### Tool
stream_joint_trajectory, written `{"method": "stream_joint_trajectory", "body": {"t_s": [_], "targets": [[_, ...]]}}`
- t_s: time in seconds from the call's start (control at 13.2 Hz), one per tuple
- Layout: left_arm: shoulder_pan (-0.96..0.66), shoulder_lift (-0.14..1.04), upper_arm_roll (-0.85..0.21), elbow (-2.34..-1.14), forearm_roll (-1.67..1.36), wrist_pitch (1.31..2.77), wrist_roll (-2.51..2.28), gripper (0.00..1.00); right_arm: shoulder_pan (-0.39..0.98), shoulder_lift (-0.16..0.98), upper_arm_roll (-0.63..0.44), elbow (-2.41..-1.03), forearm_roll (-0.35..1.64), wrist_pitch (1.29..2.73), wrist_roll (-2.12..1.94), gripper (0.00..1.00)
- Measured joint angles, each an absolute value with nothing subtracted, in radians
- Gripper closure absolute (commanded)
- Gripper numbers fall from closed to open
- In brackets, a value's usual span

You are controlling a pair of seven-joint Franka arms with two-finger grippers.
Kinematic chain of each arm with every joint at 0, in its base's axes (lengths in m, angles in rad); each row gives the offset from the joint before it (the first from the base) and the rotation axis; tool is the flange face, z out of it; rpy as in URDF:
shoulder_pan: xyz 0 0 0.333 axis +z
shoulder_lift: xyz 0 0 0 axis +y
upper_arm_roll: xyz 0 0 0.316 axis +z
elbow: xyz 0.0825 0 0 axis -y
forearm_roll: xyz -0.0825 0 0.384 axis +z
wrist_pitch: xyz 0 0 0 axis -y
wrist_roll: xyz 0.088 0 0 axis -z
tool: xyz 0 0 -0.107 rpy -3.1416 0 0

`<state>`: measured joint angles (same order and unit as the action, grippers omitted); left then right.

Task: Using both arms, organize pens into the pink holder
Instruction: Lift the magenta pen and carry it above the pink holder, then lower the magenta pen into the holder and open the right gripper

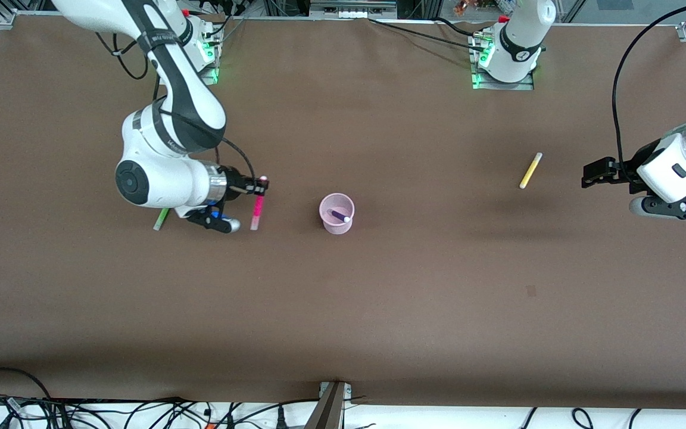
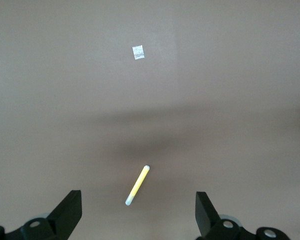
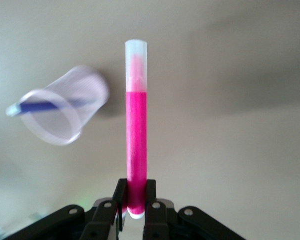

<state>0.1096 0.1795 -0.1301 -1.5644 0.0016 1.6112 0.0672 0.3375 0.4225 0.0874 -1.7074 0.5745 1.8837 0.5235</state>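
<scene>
So the big brown surface point(image 1: 343, 310) has two white arms and four pens to sort, and the job looks about one quarter done. Only the purple pen point(image 1: 339, 215) sits in the pink holder point(image 1: 336, 213), which stands upright near the middle of the surface. Three pens are left.

The right arm point(image 1: 164, 137) is held well up over its own end of the surface. Its wrist is turned sideways, so the right pincer point(image 1: 258, 187) points toward the holder. The pincer is squeezed tight on one end of the pink pen point(image 1: 257, 210), which hangs in the air well short of the holder, not yet over it. The green pen point(image 1: 161, 218) lies flat on the surface, partly hidden under this arm.

The left arm point(image 1: 685, 164) waits near its end, up off the surface. The left pincer point(image 1: 598, 174) is spread wide with nothing in it. The yellow pen point(image 1: 530, 170) lies flat on the surface close by.
</scene>
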Motion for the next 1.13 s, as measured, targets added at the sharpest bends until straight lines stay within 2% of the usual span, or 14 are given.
{"method": "stream_joint_trajectory", "body": {"t_s": [0.45, 0.83, 1.13], "targets": [[0.108, 0.180, -0.130, -1.565, 0.002, 1.612, 0.067, 0.00, 0.508, 0.475, 0.090, -1.613, 0.738, 1.925, 0.774, 1.00], [0.108, 0.180, -0.130, -1.566, 0.002, 1.612, 0.067, 0.00, 0.537, 0.609, 0.090, -1.523, 0.742, 2.027, 0.850, 1.00], [0.108, 0.180, -0.130, -1.566, 0.002, 1.613, 0.067, 0.00, 0.553, 0.641, 0.090, -1.508, 0.742, 2.065, 0.857, 1.00]]}}
